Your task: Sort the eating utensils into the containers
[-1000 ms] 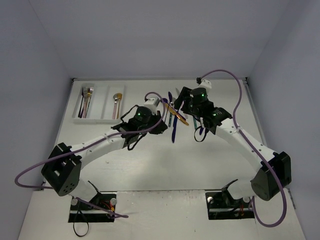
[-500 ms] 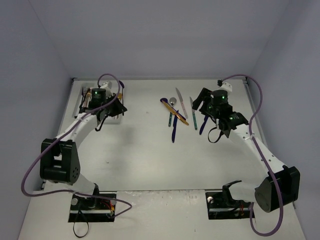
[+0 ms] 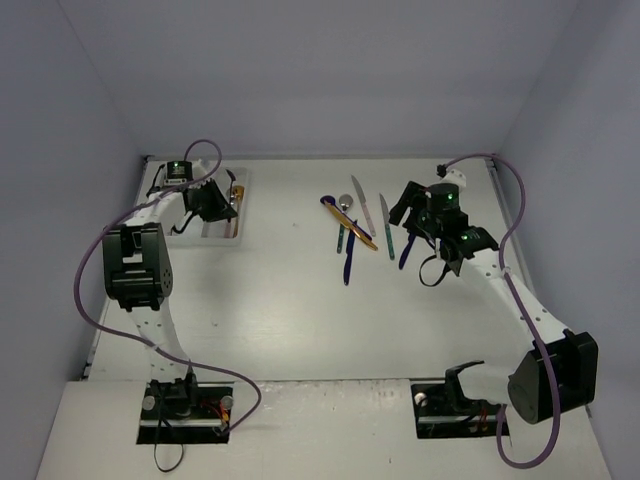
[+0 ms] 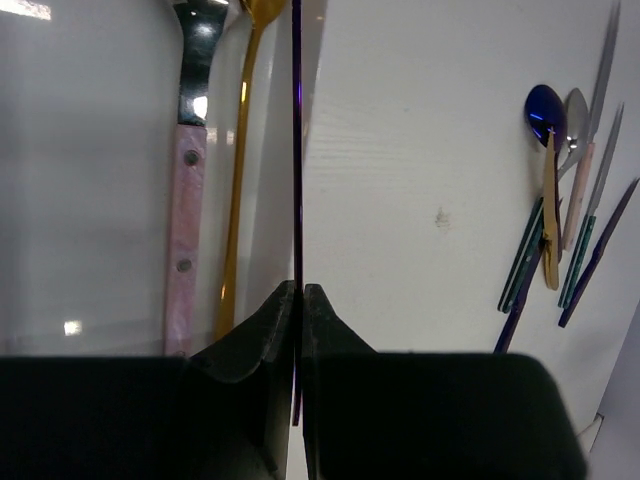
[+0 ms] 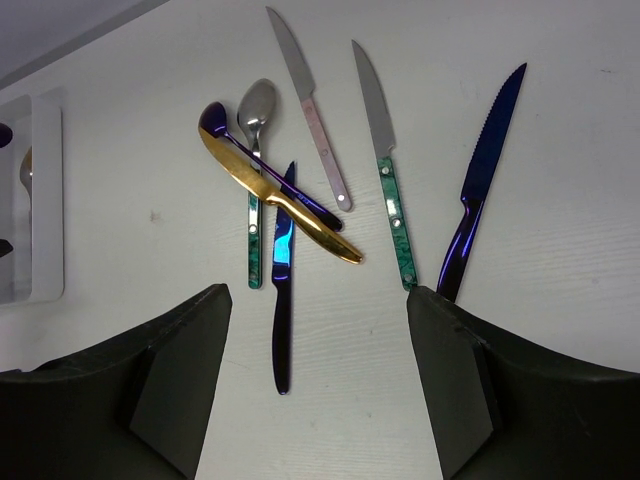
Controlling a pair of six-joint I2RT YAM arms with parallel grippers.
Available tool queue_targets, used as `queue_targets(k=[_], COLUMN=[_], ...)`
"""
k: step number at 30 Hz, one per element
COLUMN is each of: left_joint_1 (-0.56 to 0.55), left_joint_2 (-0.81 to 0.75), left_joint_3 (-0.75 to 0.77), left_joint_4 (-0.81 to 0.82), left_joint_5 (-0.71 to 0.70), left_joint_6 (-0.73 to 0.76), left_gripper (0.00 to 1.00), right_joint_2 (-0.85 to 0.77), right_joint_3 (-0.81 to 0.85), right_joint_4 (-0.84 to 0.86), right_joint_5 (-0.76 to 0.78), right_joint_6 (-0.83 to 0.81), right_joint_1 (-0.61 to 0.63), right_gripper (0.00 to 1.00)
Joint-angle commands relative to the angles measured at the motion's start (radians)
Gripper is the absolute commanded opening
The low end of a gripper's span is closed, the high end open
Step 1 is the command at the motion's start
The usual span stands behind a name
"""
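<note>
- The left gripper (image 4: 299, 290) is clenching a purple utensil (image 4: 297, 150). It is showing edge-on, so I cannot tell fork, spoon or knife. It is hanging along the side of the white tray (image 4: 90, 150) that faces the loose pile.
- Inside the tray, just beside that side, a pink-handled utensil (image 4: 185, 220) and a gold spoon (image 4: 235, 200) are lying lengthwise.
- The right gripper (image 5: 318, 300) is standing wide open and holding nothing, hovering over the loose pile well apart from the tray.
- In the pile, a gold knife (image 5: 285, 205) is lying across a dark blue spoon (image 5: 215, 118) and a teal-handled spoon (image 5: 258, 100), with a dark blue knife (image 5: 283, 300) tucked under its middle.
- Further from the tray, a pink-handled knife (image 5: 318, 125) and a teal-handled knife (image 5: 392, 210) are lying singly. A blue serrated knife (image 5: 485, 160) is lying farthest out of all.
- These pieces are looking stiff, light and slick — polished metal lying flat, giving the fingers little to get under.
- I am judging the best hold to be across a handle near its middle, fingers straddling the narrow width, so the piece is not swinging.
- The serrated knife is sitting clear of its neighbours, making it the easy pick — the gold knife would have to come off before anything under it.
</note>
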Motion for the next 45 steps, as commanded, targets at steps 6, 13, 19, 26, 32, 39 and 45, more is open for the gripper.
queue_targets(k=[6,13,19,26,32,39,45], left_joint_1=[0.025,0.027,0.027,0.009,-0.088,-0.215,-0.222], left_joint_2=[0.045,-0.049,-0.214,-0.467,-0.716,-0.843,-0.836], left_joint_3=[0.149,0.154,0.115,0.009,-0.190,-0.415,-0.424], left_joint_4=[-0.139,-0.241,-0.274,-0.266,-0.156,-0.058,-0.051], left_joint_5=[0.026,-0.128,-0.277,-0.395,-0.440,-0.479,-0.504], left_joint_6=[0.082,0.120,0.131,0.155,0.199,0.278,0.282], left_gripper=[0.28,0.54,0.60,0.61,0.61,0.61,0.61], right_joint_2=[-0.015,0.004,0.124,0.300,0.456,0.630,0.777], right_joint_3=[0.002,0.008,0.062,0.157,0.259,0.424,0.537], right_joint_4=[0.051,0.052,0.051,0.052,0.053,0.053,0.052], right_joint_5=[-0.019,-0.014,-0.074,-0.079,-0.008,0.049,0.046], right_joint_6=[-0.017,-0.039,-0.129,-0.181,-0.198,-0.229,-0.243], right_joint_1=[-0.009,-0.011,-0.010,0.013,0.069,0.100,0.101], right_gripper=[0.68,0.69,0.67,0.61,0.55,0.48,0.43])
